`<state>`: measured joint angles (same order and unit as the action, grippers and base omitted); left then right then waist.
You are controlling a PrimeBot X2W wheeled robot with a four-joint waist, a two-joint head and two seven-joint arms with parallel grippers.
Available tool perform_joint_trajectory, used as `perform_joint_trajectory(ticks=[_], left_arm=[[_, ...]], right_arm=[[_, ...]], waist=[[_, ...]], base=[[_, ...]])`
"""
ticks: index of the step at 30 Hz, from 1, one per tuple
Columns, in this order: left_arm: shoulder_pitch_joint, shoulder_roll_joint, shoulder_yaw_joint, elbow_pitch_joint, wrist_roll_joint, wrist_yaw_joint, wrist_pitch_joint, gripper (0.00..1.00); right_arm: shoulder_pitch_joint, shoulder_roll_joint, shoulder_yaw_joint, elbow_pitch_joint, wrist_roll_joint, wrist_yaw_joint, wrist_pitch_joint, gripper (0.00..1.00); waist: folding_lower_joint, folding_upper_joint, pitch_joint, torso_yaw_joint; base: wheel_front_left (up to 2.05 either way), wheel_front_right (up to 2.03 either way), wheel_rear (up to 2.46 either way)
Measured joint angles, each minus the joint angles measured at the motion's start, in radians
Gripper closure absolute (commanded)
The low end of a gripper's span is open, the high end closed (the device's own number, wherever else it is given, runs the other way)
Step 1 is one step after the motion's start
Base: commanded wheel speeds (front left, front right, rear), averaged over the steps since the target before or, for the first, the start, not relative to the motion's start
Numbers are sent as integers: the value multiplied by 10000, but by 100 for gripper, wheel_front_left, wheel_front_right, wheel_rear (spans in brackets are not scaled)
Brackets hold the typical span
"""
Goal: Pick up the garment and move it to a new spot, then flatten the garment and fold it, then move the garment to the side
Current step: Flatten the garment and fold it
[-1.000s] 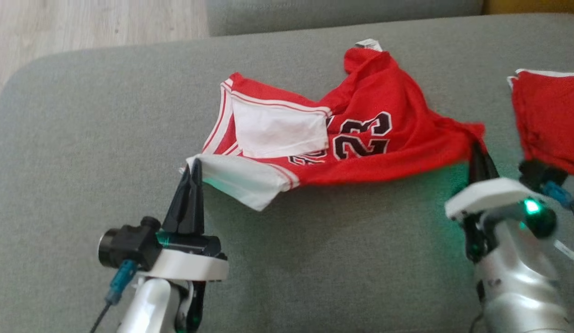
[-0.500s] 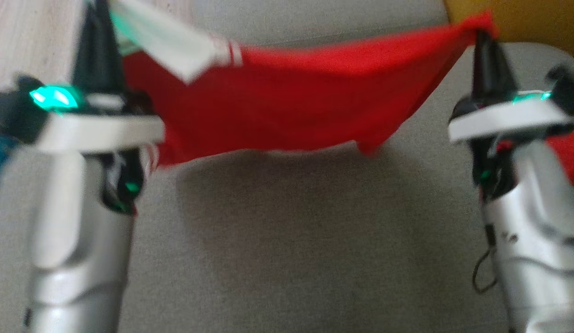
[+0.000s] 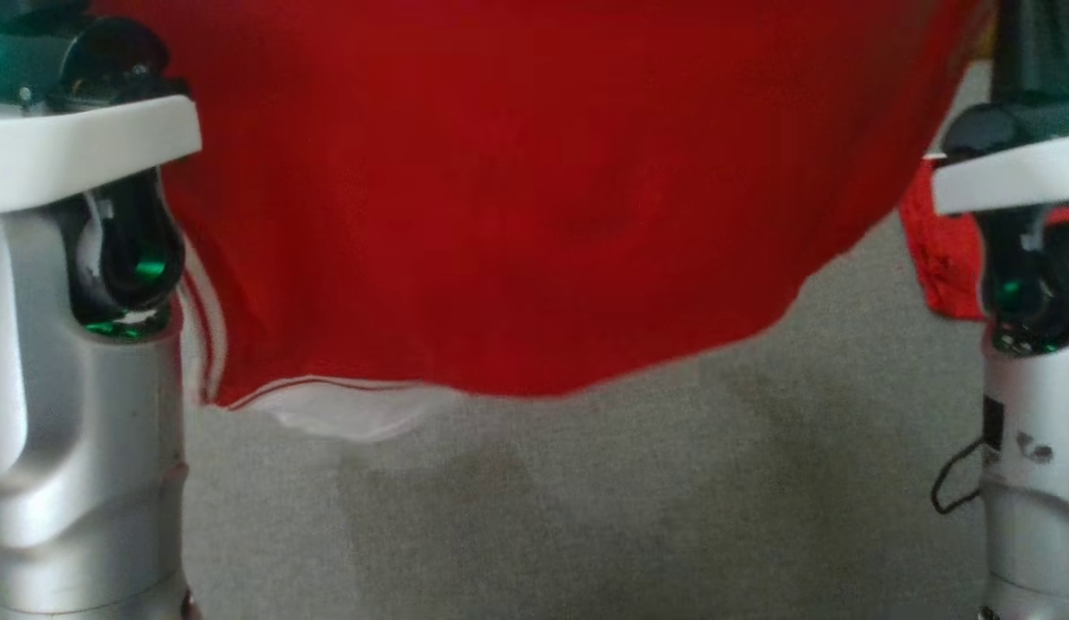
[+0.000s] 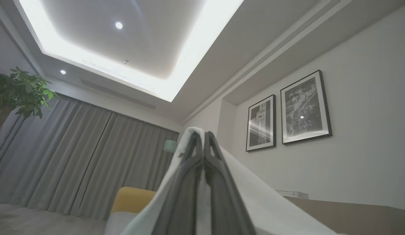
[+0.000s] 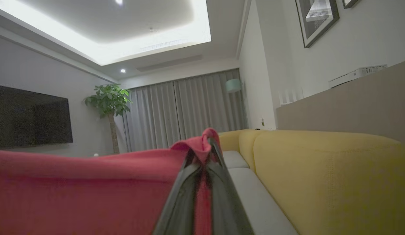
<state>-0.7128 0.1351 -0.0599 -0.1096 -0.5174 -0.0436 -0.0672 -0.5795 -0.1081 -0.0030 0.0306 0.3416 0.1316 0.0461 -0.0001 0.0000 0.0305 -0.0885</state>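
Observation:
The garment [image 3: 500, 198], a red jersey with white trim along its lower left hem, hangs spread in the air between my two arms above the grey cushion [image 3: 586, 517]. In the left wrist view my left gripper [image 4: 202, 134] is shut on a white edge of the garment [image 4: 254, 195], which drapes over both fingers. In the right wrist view my right gripper [image 5: 209, 141] is shut on a red corner of the garment [image 5: 75, 189], which stretches away to the left. In the head view my left forearm [image 3: 77, 413] and right forearm [image 3: 1029, 448] stand upright at the two sides.
A second red cloth [image 3: 943, 250] lies on the cushion behind my right wrist. A yellow sofa back [image 5: 319, 176] runs along the right of the right wrist view. Bare grey cushion spreads below the hanging hem.
Both arms have lifted the garment off the cushion, from lying crumpled to hanging stretched high between them. The head view has shifted as well.

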Motion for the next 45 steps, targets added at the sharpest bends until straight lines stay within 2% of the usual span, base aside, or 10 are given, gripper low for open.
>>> perform_joint_trajectory(ticks=[5,8,12,16,19,25,32,40,42,45], left_arm=[[-26,226,15,-203,-38,84,602,100],[-838,430,-4,995,-270,-29,945,100],[-3364,765,-173,3317,113,-297,915,100],[-5842,1168,-391,5582,779,-456,414,100],[-7194,1269,-360,7097,976,-449,-314,100],[-8048,1229,-1369,9012,1722,-748,-1377,100],[-7685,1028,-2096,9741,1538,-813,-1854,100],[-3980,1383,-3672,8773,1055,-888,-1906,100],[-2452,1914,-4734,8638,1321,-890,-1904,100],[-1435,2134,-5135,8541,1237,-888,-1843,100]], right_arm=[[242,90,-460,-815,-426,0,784,100],[-567,138,-560,-267,-355,0,1237,100],[-2937,-12,-529,1705,-123,0,1091,100],[-5909,-209,128,4176,-491,0,-27,100],[-7695,-201,-77,6017,-920,0,-1062,100],[-8473,-186,-159,8564,-1492,0,-2566,100],[-7915,-349,403,10004,-1492,0,-2853,100],[-5586,-673,1616,11526,-1156,0,-2794,100],[-4822,-644,2564,11645,-865,0,-2341,100],[-4314,-715,2955,11664,-416,0,-2027,100]], waist=[[1,0,745,72],[2,0,1594,125],[6,-1,2571,172],[6,-1,3427,140],[7,-1,3913,117],[0,-1,4037,325],[1,-1,3905,609],[1,-1,3190,777],[-1,0,2767,796],[-1,0,2468,795]], base=[[0,0,0],[0,0,0],[0,0,0],[0,0,0],[0,0,0],[0,0,0],[0,0,0],[0,0,0],[0,0,0],[0,0,0]])
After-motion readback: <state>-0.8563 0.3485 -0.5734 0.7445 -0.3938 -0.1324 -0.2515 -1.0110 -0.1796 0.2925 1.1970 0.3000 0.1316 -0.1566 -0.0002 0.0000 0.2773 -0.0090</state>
